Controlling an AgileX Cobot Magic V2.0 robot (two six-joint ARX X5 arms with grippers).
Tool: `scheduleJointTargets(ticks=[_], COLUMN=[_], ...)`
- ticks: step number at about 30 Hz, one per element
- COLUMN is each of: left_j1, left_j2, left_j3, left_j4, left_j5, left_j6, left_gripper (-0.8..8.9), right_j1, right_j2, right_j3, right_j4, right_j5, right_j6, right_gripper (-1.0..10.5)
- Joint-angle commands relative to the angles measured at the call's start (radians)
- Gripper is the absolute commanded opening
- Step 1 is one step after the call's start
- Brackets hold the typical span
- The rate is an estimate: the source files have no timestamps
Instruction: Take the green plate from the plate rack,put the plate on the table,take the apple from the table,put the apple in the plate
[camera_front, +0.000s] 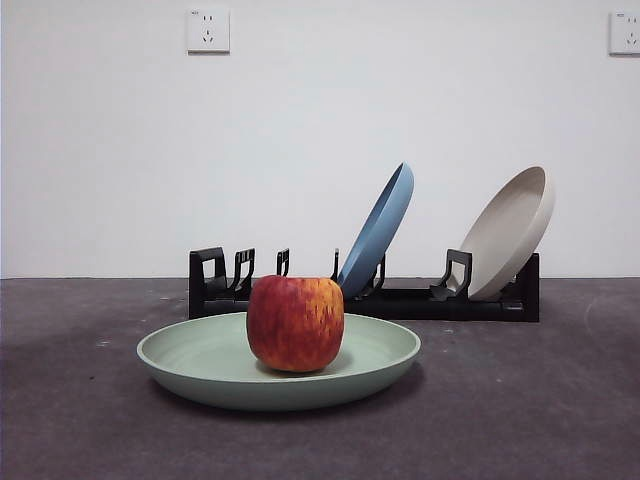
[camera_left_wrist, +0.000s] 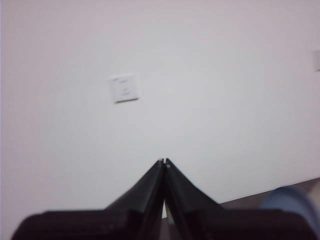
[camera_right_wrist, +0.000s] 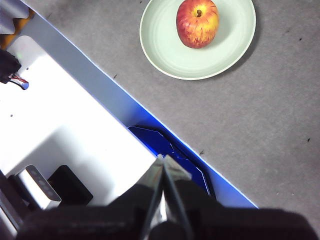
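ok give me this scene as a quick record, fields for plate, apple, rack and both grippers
green plate: flat on the table, in front of the plate rack
apple: upright in the green plate, stem up in the right wrist view
plate rack: holds a blue plate and a cream-white plate, both leaning; its other slots are empty
left gripper: shut, raised, facing the wall, holding nothing
right gripper: shut, above the table edge, away from the plate, holding nothing
task state: apple in plate, looks done
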Motion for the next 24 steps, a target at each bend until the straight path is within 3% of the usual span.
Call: scheduleJointTargets(ticks=[1,5,11,24], left_j1=[0.047,0.086,0.099,0.100], left_j2=[-0.046,-0.084,-0.131,-0.261], left_j3=[-0.160,-0.335,-0.509,-0.692], left_j4=[0.082,0.138,0.139,0.070], left_j5=[0.006,0.006,0.005,0.006], left_j6=[-0.050,-0.123,-0.149,-0.196], left_gripper=[-0.02,-0.02,-0.02,-0.02], right_j1=[0.002,0.002,0.002,0.002], right_j2=[-0.007,-0.010,-0.009,-0.009], right_j3=[0.002,0.002,0.002,0.002], right_j4=[-0.011,-0.011,-0.011,-0.011], right_j5=[0.001,0.001,0.001,0.001], right_j6=[0.009,0.009,0.009,0.009], right_gripper=[0.0,0.0,0.0,0.0])
